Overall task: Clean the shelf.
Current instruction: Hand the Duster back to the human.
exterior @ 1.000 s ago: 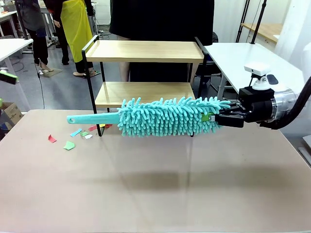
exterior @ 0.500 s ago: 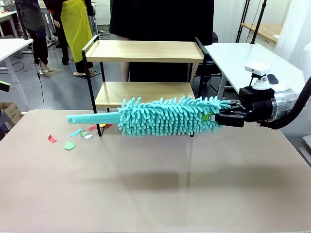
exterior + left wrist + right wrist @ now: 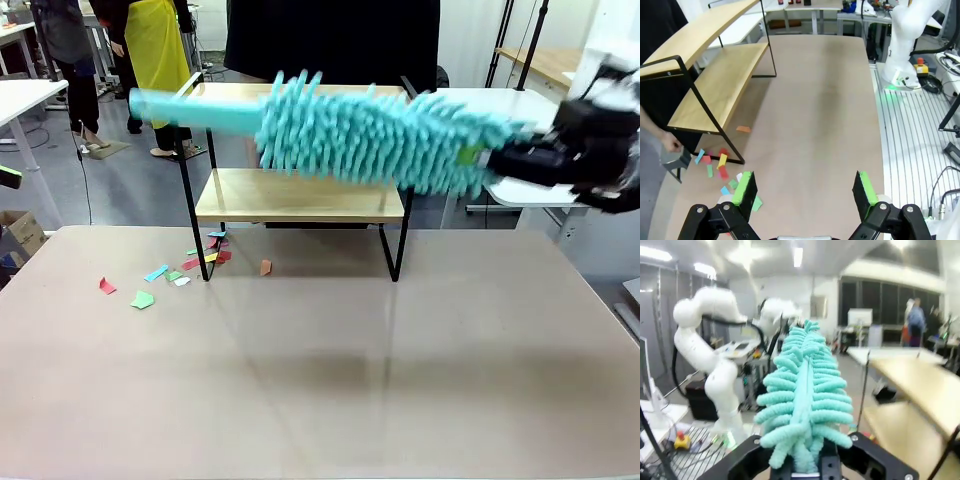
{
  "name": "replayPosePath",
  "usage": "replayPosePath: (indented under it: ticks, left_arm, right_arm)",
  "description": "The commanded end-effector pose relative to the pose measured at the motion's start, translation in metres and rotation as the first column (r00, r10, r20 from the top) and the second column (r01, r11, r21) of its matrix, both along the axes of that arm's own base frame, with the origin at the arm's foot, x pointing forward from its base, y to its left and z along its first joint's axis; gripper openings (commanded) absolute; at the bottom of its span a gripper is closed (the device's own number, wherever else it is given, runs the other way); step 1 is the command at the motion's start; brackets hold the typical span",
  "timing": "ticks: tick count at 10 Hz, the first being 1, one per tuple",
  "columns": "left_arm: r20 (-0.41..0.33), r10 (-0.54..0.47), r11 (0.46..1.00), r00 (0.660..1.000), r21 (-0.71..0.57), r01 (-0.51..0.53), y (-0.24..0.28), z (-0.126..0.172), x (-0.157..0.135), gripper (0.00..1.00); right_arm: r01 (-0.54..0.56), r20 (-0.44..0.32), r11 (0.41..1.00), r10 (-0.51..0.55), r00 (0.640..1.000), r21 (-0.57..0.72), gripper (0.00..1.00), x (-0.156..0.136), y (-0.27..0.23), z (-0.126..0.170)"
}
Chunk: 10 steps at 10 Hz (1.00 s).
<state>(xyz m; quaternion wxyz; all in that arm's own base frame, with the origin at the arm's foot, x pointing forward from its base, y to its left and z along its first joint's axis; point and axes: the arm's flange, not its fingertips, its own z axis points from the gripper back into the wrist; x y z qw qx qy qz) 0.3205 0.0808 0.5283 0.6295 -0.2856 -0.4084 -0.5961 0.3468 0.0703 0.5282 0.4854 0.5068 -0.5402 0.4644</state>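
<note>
The shelf (image 3: 290,196) stands at the table's far edge, two light wooden boards on a black frame. My right gripper (image 3: 482,158) is shut on the head end of a teal fluffy duster (image 3: 385,140). The duster is blurred and lies slanted across the front of the upper board, its handle (image 3: 190,110) pointing left. In the right wrist view the duster (image 3: 802,395) rises from between the closed jaws (image 3: 805,466), with the shelf (image 3: 920,390) to the right. My left gripper (image 3: 805,192) is open and holds nothing, above the table beside the shelf (image 3: 710,85).
Coloured paper scraps (image 3: 175,272) lie on the table by the shelf's left leg, with an orange scrap (image 3: 265,267) under the lower board. The same scraps (image 3: 720,167) show in the left wrist view. A person in black (image 3: 330,40) stands behind the shelf.
My right gripper has swung the duster up from the lower board's height to the upper board and a little to the right. An orange scrap and more bits now lie below the shelf.
</note>
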Motion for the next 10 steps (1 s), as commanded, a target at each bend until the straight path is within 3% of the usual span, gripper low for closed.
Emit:
replayPosePath:
  ticks: [1, 3, 4, 5, 6, 7, 8, 10]
  left_arm:
    - [0.009, 0.001, 1.0, 1.0, -0.027, -0.001, -0.001, 0.003, 0.0, 1.0]
    - [0.009, 0.001, 1.0, 1.0, -0.027, -0.001, -0.001, 0.003, 0.0, 1.0]
    - [0.009, 0.001, 1.0, 1.0, -0.027, -0.001, -0.001, 0.003, 0.0, 1.0]
    - [0.009, 0.001, 1.0, 1.0, -0.027, -0.001, -0.001, 0.003, 0.0, 1.0]
    - [0.009, 0.001, 1.0, 1.0, -0.027, -0.001, -0.001, 0.003, 0.0, 1.0]
    - [0.009, 0.001, 1.0, 1.0, -0.027, -0.001, -0.001, 0.003, 0.0, 1.0]
    - [0.009, 0.001, 1.0, 1.0, -0.027, -0.001, -0.001, 0.003, 0.0, 1.0]
    - [0.009, 0.001, 1.0, 1.0, -0.027, -0.001, -0.001, 0.003, 0.0, 1.0]
  right_arm:
    - [0.121, 0.051, 0.983, -0.129, 0.99, 0.135, 0.16, -0.013, -0.011, 0.025]
    - [0.303, 0.048, 0.917, -0.326, 0.944, 0.258, 0.16, -0.021, -0.033, 0.041]
    - [0.391, 0.033, 0.877, -0.415, 0.909, 0.278, 0.16, -0.025, -0.044, 0.043]
    - [0.505, -0.003, 0.814, -0.526, 0.85, 0.288, 0.16, -0.028, -0.056, 0.043]
    - [0.614, -0.039, 0.733, -0.632, 0.774, 0.293, 0.16, -0.03, -0.069, 0.041]
    - [0.734, -0.078, 0.614, -0.749, 0.658, 0.29, 0.16, -0.031, -0.084, 0.037]
    - [0.811, -0.127, 0.516, -0.817, 0.563, 0.275, 0.16, -0.029, -0.096, 0.031]
    - [0.902, -0.185, 0.386, -0.888, 0.42, 0.194, 0.16, -0.022, -0.115, 0.013]
